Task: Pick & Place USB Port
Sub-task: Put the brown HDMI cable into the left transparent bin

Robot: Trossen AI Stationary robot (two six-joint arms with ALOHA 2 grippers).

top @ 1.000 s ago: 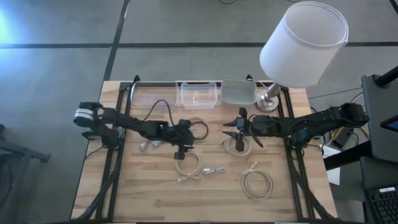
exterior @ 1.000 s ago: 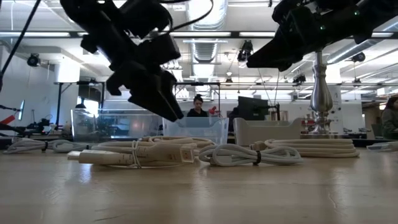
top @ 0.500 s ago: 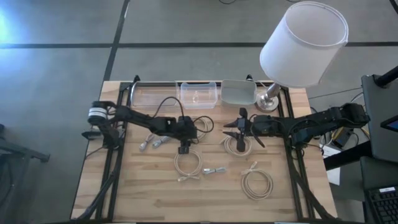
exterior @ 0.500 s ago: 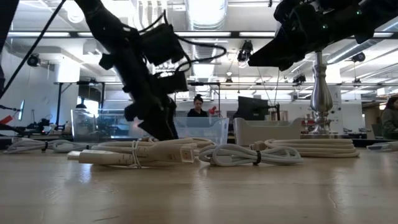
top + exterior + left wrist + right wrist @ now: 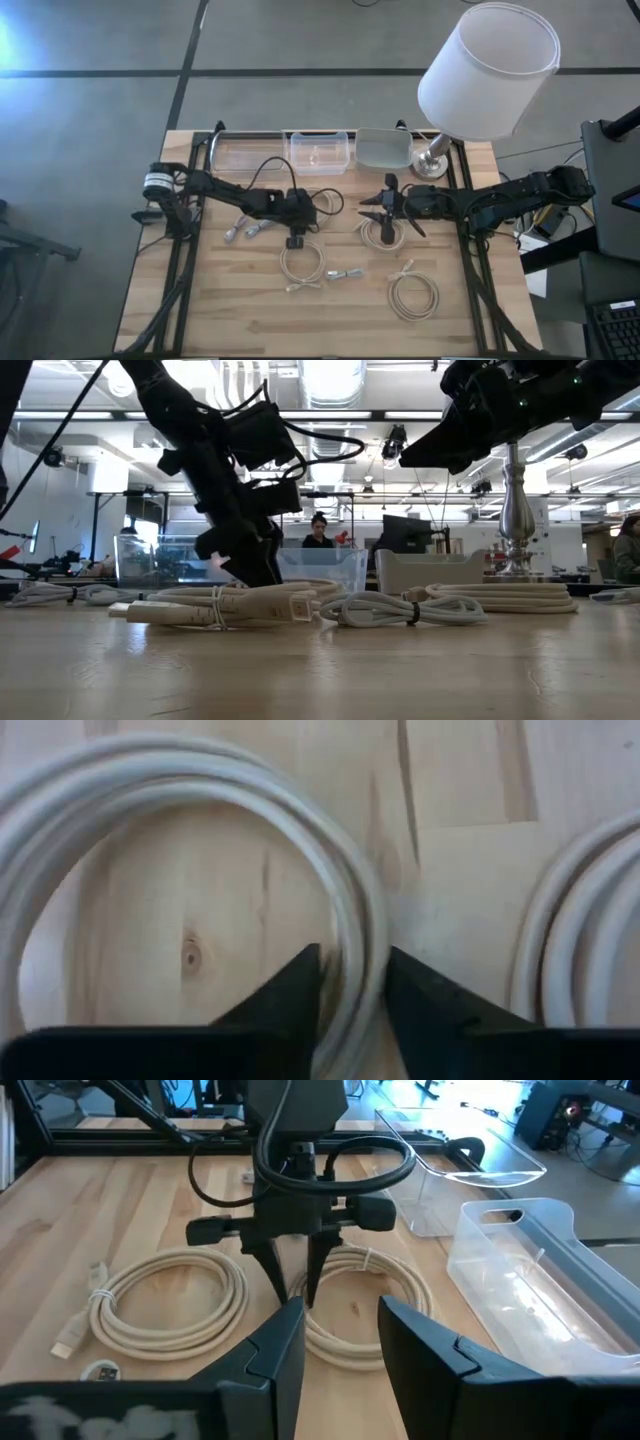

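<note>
Several white USB cable coils lie flat on the wooden table. My left gripper (image 5: 350,965) points down at a slant mid-table, also seen in the right wrist view (image 5: 298,1295), and is shut on the rim of one coil (image 5: 372,1305). That coil sits just beyond the nearer coil (image 5: 303,265), whose plugs lie at its near side. In the low view the left gripper (image 5: 260,572) comes down behind the nearer bundle (image 5: 220,605). My right gripper (image 5: 385,212) hovers open, with a narrow gap, above another coil (image 5: 383,233), well off the table. My left gripper pinches the coil's rim (image 5: 352,935) between its two fingers, several strands together. The fingers (image 5: 280,1280) come from above, pointing down, and stand across the strands. The coil lies flat on the table.
Two clear bins (image 5: 240,155) (image 5: 320,152) and an open grey one (image 5: 383,148) line the far edge. A lamp stands at the far right, base (image 5: 432,165) and white shade (image 5: 488,70). Another coil (image 5: 413,295) and a short cable (image 5: 245,230) lie nearby. A person (image 5: 318,532) sits in the room beyond.
My left gripper has dropped from a raised, slanted pose and tipped more upright, its fingers coming down onto the coil's rim behind the nearer bundle. It has stayed almost still for the last half second. The coils have not moved.
</note>
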